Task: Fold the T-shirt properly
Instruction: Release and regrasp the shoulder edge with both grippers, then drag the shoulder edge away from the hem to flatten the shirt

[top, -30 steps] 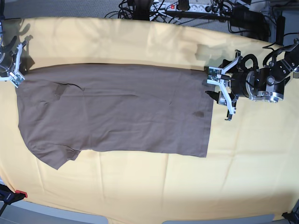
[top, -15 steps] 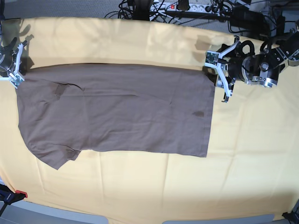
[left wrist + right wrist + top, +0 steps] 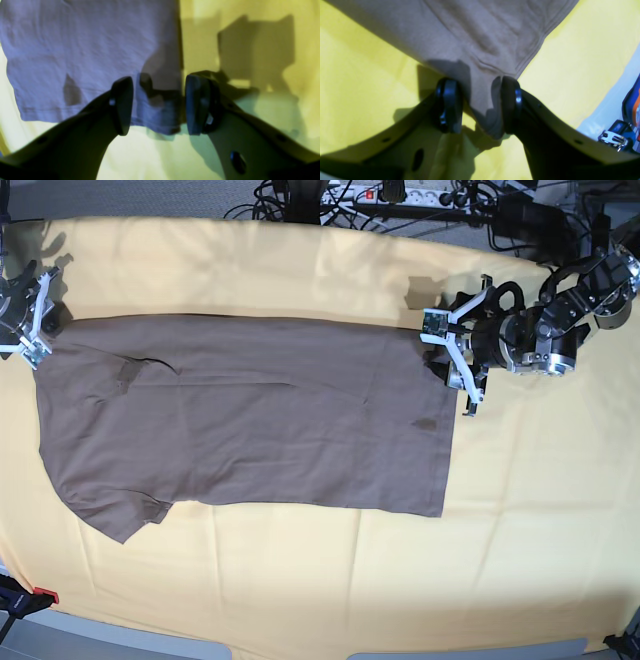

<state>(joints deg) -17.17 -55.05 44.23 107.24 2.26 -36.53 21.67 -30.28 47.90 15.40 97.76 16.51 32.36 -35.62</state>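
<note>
Corner-gripping step: plain taupe cloth T-shirt (image 3: 240, 420) lies half-folded on the pale yellow cloth (image 3: 520, 520); left gripper (image 3: 157, 105) and right gripper (image 3: 476, 105) (both gaping) straddle far-edge corners and next need closing.

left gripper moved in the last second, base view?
Yes. The left gripper went down and toward the T-shirt, now at its top hem corner.

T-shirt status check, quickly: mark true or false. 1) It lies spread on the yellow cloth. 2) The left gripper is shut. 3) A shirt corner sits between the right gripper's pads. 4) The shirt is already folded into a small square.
1) True: the T-shirt lies on the yellow cloth.
2) False: the left gripper is open at the hem corner.
3) True, with the right gripper open.
4) False: a sleeve shows; it is long, not square.
</note>
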